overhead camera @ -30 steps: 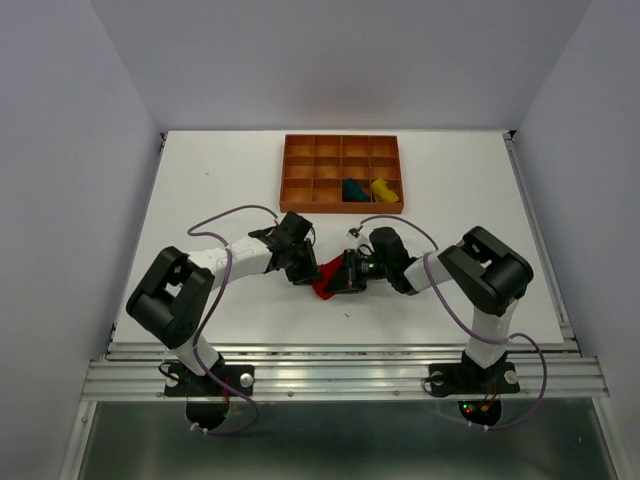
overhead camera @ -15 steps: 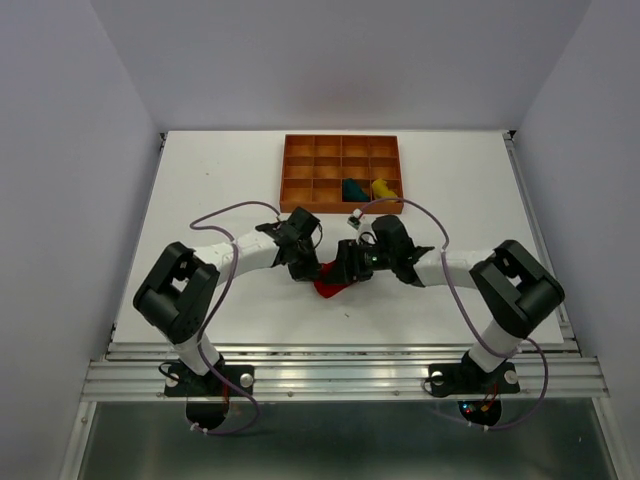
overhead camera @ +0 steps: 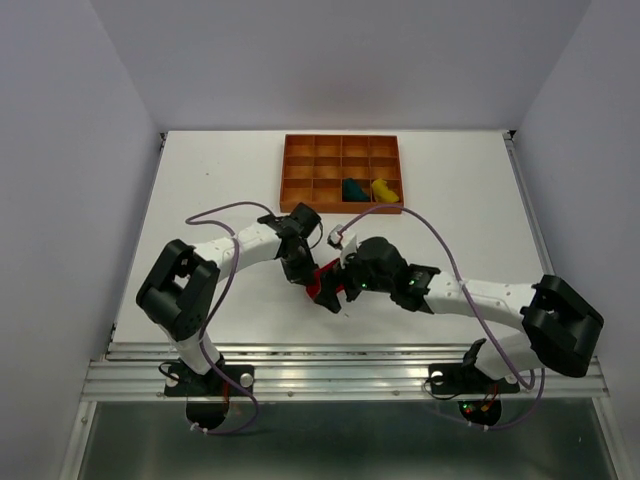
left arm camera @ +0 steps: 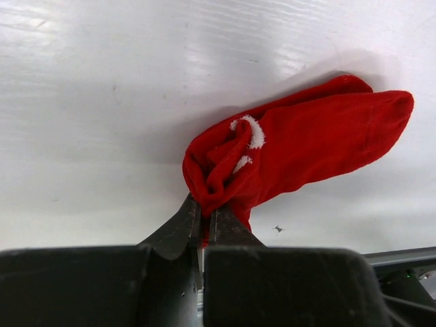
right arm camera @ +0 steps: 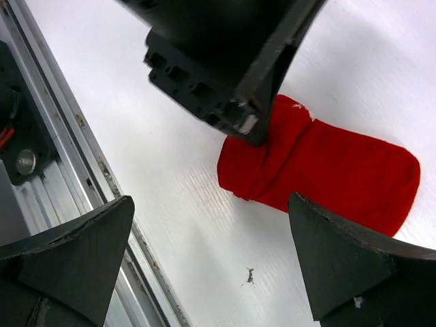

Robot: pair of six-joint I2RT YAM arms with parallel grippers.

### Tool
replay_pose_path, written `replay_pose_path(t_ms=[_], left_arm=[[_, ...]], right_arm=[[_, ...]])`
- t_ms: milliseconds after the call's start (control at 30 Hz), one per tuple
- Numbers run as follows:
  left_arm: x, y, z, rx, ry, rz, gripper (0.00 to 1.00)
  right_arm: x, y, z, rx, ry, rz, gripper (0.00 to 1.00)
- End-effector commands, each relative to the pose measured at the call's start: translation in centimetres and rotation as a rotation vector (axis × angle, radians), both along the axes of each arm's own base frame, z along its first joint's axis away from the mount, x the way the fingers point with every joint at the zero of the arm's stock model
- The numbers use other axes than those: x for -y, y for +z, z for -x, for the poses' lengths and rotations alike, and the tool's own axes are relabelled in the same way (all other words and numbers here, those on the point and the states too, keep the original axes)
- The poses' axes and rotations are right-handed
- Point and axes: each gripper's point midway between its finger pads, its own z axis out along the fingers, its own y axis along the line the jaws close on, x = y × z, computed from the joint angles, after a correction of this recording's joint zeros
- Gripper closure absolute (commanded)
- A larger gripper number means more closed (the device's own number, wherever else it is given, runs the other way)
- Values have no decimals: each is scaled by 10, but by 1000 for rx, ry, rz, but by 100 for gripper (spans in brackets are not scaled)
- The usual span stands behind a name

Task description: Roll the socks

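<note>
A red sock lies flat on the white table, one end bunched into a loose fold. My left gripper is shut on that bunched end. In the top view the red sock shows between the two wrists, with the left gripper at its left end. My right gripper hangs open just above the table on the near side of the red sock, with nothing between its fingers. A dark teal sock and a yellow sock sit rolled in neighbouring compartments of the tray.
The orange-brown gridded tray stands at the back of the table, behind both arms. The metal rail along the table's near edge runs close to my right gripper. The black body of the left gripper fills the top of the right wrist view.
My right gripper has opened and let go of the red sock, and its elbow has swung out rightward. My left gripper has shut on the sock's bunched end.
</note>
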Motion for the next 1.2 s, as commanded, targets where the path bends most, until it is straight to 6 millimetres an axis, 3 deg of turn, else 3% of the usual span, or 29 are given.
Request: replay_pose_path(t_ms=[0,233,367,533,833,1167], left_arm=[[-20,6,9,-44,9,-116,100],[-31,1,26,-141,15,-177,100],[-32,1,25,-147,36,-197,100],[-33,6,21,-134,48,-218,100],[-33,5,24,-145,47,-214,100],[-30,5,24,-152,53,-206,100]], right_arm=[[-2,4,8,168,31,88,0],[-25,-6,24,266,37,187,0],[-34,-18,23,329,19,262,0],[-54,-17,21,381,9,295,0],[-67,-24,16,412,-5,334,1],[-73,-42,12,450,6,435,19]])
